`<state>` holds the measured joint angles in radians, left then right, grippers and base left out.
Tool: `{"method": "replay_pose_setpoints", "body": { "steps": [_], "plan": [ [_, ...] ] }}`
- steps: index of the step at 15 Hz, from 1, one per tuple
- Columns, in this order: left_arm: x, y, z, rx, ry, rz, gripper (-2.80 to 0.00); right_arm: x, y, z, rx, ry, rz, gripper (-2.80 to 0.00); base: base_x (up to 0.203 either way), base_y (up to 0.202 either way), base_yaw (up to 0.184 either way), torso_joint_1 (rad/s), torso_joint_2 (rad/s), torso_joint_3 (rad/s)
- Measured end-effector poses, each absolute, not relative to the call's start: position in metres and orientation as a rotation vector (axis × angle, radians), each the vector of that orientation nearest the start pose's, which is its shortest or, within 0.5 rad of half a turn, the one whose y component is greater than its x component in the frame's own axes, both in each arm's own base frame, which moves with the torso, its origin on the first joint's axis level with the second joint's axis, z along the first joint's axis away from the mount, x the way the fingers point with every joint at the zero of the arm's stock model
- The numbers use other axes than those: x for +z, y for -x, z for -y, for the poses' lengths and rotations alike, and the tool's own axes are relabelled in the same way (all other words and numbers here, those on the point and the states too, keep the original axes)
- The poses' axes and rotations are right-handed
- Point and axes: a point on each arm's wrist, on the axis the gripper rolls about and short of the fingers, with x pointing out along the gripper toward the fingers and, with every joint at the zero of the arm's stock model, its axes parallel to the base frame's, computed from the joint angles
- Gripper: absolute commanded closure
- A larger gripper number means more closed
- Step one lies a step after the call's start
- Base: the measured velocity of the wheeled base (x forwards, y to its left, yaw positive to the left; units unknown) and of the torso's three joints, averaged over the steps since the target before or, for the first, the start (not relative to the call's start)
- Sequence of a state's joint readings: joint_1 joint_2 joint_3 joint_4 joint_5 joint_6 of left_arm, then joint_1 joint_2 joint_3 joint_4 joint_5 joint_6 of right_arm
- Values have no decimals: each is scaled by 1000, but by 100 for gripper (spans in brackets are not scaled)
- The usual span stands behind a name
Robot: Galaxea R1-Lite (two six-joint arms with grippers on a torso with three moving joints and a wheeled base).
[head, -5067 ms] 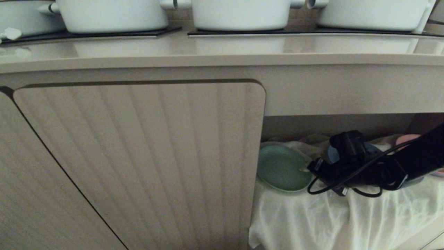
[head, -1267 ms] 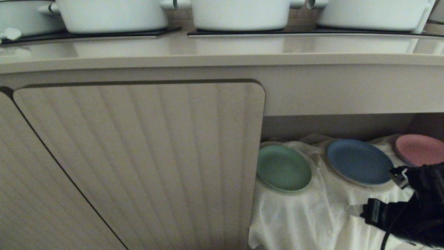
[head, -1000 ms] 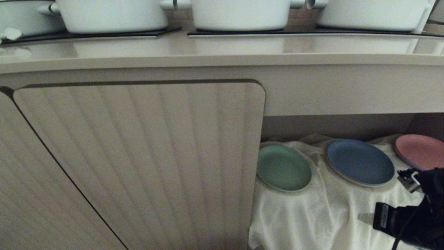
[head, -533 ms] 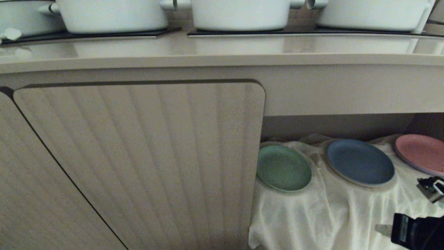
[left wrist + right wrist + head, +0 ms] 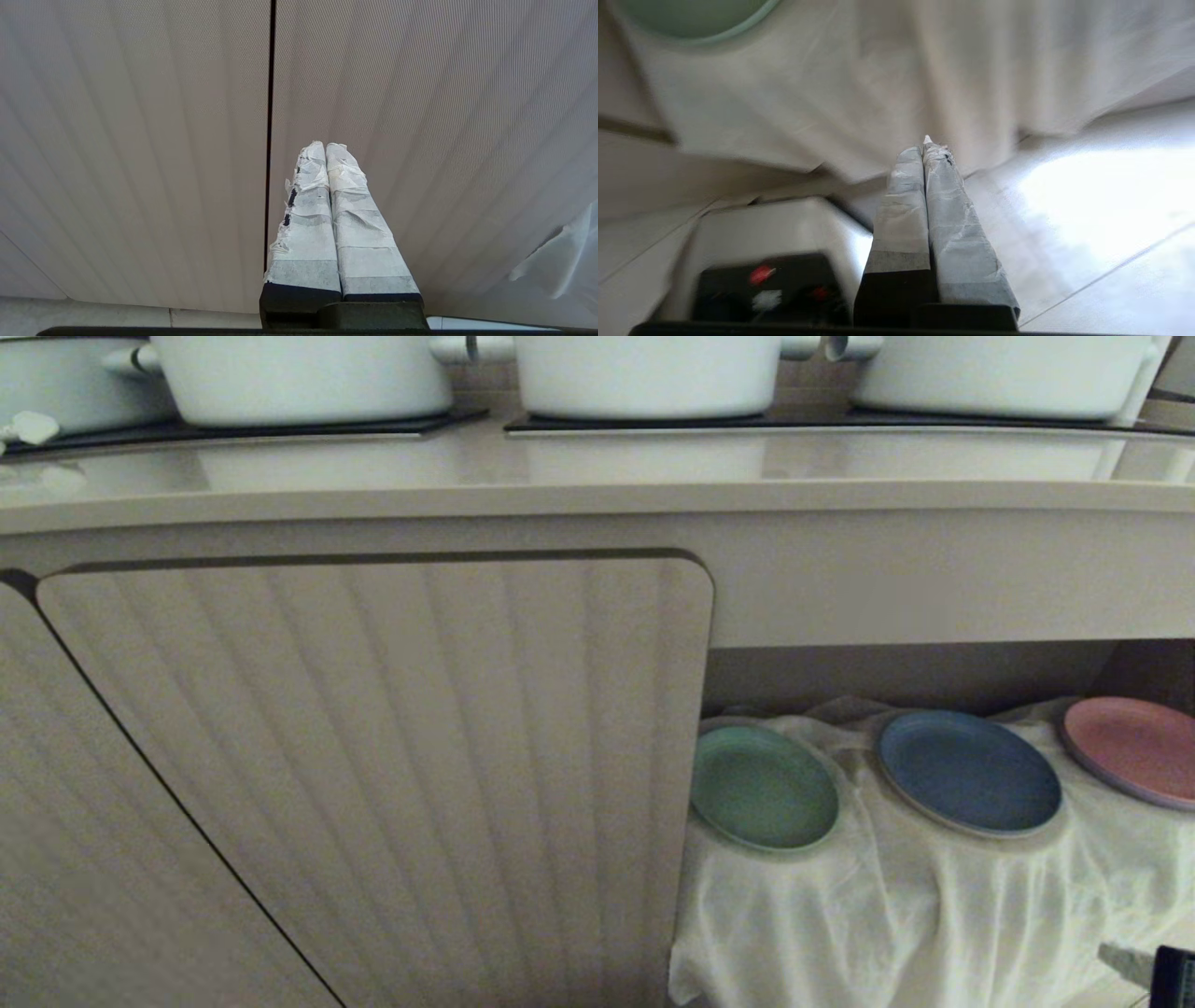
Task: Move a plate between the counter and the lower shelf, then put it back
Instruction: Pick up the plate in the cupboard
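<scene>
The mint-green plate (image 5: 764, 789) lies flat at the left end of the lower shelf (image 5: 934, 905), on its wrinkly white cloth; its rim also shows in the right wrist view, plate (image 5: 698, 21). The beige counter (image 5: 597, 476) runs above. My right gripper (image 5: 924, 148) is shut and empty, low in front of the hanging cloth and well away from the plate; only a sliver of it (image 5: 1144, 968) shows at the head view's bottom right corner. My left gripper (image 5: 325, 148) is shut, empty, parked facing the ribbed cabinet door.
A dark blue plate (image 5: 969, 772) and a pink plate (image 5: 1130, 749) lie on the cloth right of the green one. Three white pots (image 5: 649, 373) stand on black hob panels on the counter. A ribbed cabinet door (image 5: 392, 775) closes the left side. The robot's base (image 5: 761, 261) is below the right gripper.
My right arm has drawn back from the green plate on the shelf and to the right, almost out of the head view. All three plates stay still.
</scene>
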<state>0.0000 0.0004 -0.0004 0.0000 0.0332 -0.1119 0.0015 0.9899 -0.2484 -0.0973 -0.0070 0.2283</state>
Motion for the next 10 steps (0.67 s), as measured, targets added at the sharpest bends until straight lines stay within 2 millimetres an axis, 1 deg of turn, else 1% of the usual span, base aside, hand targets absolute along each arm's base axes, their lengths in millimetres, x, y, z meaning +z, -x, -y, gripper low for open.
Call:
{"method": "replay_pose_setpoints", "body": {
  "steps": [2,5,7,10],
  "plan": [
    [76,23,-1,33,112,2,0,129,-86,2,-124,-181,-582,0,0,0,0,0,0,0],
    [76,23,-1,33,112,2,0,132,-67,2,-131,-164,-484,0,0,0,0,0,0,0],
    [76,23,-1,33,112,2,0,128,-51,2,-112,-125,-414,0,0,0,0,0,0,0],
    [76,23,-1,33,112,2,0,116,-28,1,-80,-55,-302,0,0,0,0,0,0,0]
  ]
}}
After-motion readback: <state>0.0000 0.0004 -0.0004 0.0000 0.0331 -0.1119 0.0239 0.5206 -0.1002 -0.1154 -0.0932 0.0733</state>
